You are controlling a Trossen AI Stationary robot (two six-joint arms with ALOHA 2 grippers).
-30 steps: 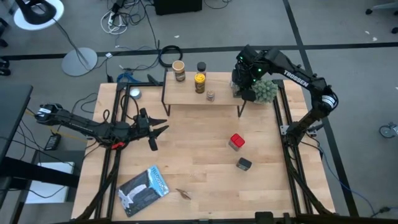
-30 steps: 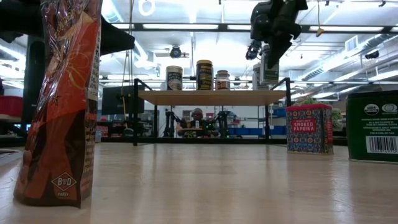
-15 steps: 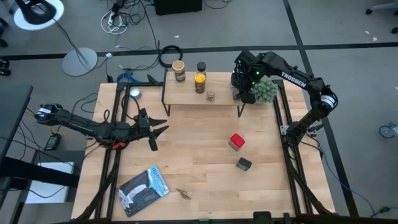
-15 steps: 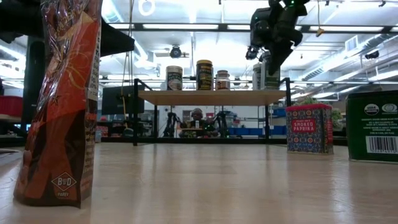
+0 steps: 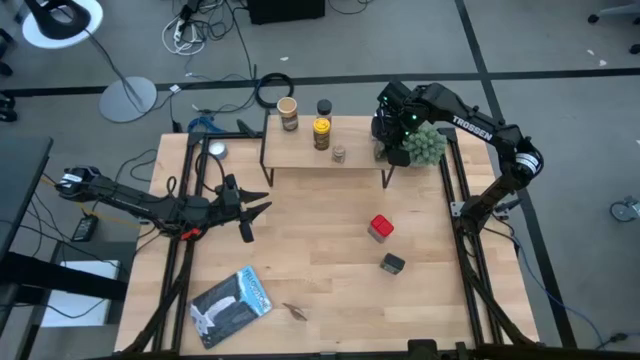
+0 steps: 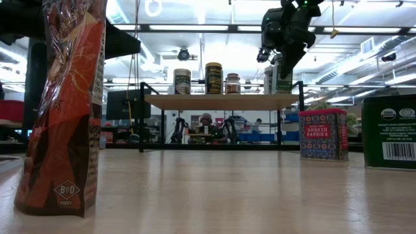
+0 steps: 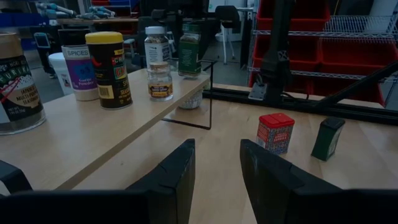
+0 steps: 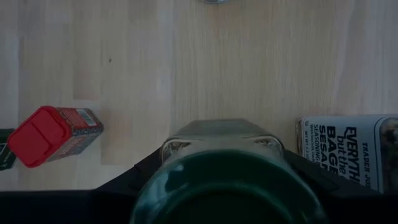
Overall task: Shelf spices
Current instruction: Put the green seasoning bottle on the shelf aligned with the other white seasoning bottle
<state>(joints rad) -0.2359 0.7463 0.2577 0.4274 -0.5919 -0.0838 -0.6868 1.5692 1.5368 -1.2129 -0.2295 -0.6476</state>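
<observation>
The shelf (image 5: pixel 310 155) stands at the table's far side. It bears a tan-lidded jar (image 5: pixel 288 112), a black-lidded jar (image 5: pixel 323 107), a yellow jar (image 5: pixel 321 132) and a small jar (image 5: pixel 339 153). My right gripper (image 6: pixel 283 57) is over the shelf's right end, shut on a green-lidded jar (image 8: pixel 227 180), next to a white-capped bottle (image 7: pixel 157 43). A red tin (image 5: pixel 380 228) and a dark green tin (image 5: pixel 392 263) stand on the table. My left gripper (image 7: pixel 216 165) waits open, level above the table's left side. My right gripper has one finger (image 8: pixel 140 177) on each side of the green-lidded jar, at its glass shoulder (image 8: pixel 186 140) just under the lid. The fingers come from above, slanting down. The jar stands upright with its base (image 6: pixel 281 91) on the shelf's right end.
A small green plant (image 5: pixel 426 146) stands just right of the shelf, close to my right arm. A flat packet (image 5: pixel 232 305) lies near the table's front left. A tall orange bag (image 6: pixel 65 104) stands close before the low camera. Bare wood lies between the shelf and the tins.
My right gripper has come down a little with the green-lidded jar. The jar hung just above the shelf's right end and now rests on it, still upright.
</observation>
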